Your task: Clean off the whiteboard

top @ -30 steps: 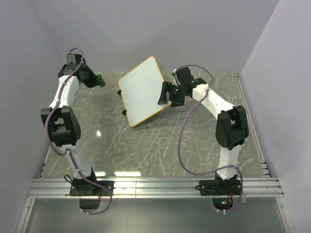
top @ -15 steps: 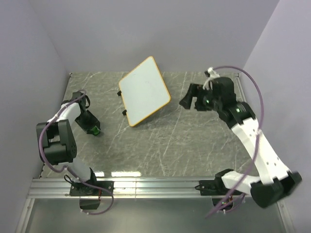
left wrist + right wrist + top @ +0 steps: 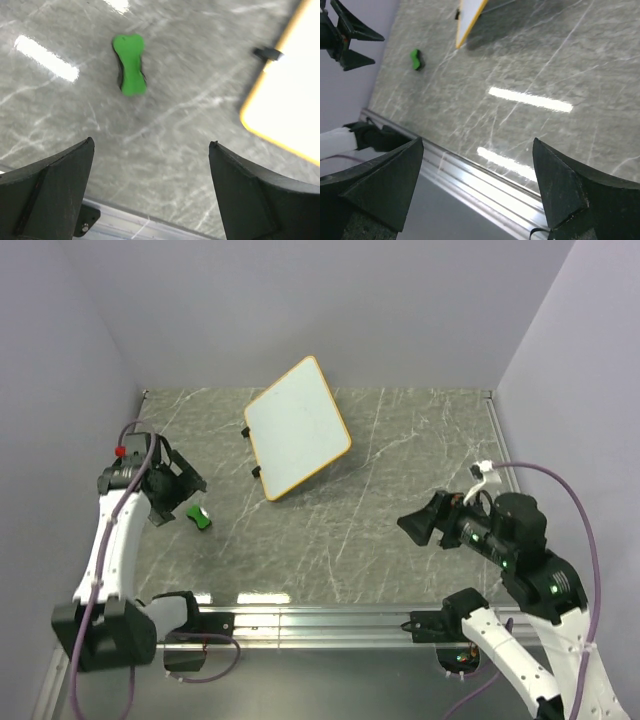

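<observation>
Checking progress first: the board (image 3: 297, 427) sits at the far middle of the table (image 3: 400, 470), turned corner-on to the arms and raised on its small black feet, seemingly at a tilt, with a shadow under its near right edge. Its face reads plain white in the top view, with no blue marks that I can make out; faint residue would be too small to tell at this resolution. The eraser (image 3: 199, 516) lies loose on the marble, well apart from the board toward the near left, with nothing gripping it. Judgement: wiping looks finished, and what is left, if anything, is parking the arms. Left arm is bent back along the left edge, its wrist lifted and angled down. The left gripper (image 3: 186, 498) hovers just beside and above the eraser, jaws spread wide with nothing between them; its wrist view shows the eraser ahead of both fingers, clear of them, and the board's orange rim at the right edge. Right arm is folded but raised at the near right, well away from the board. The right gripper (image 3: 412, 525) points left across the table, jaws likewise wide apart and empty; its wrist view shows only bare marble and the front rail between the fingers.
</observation>
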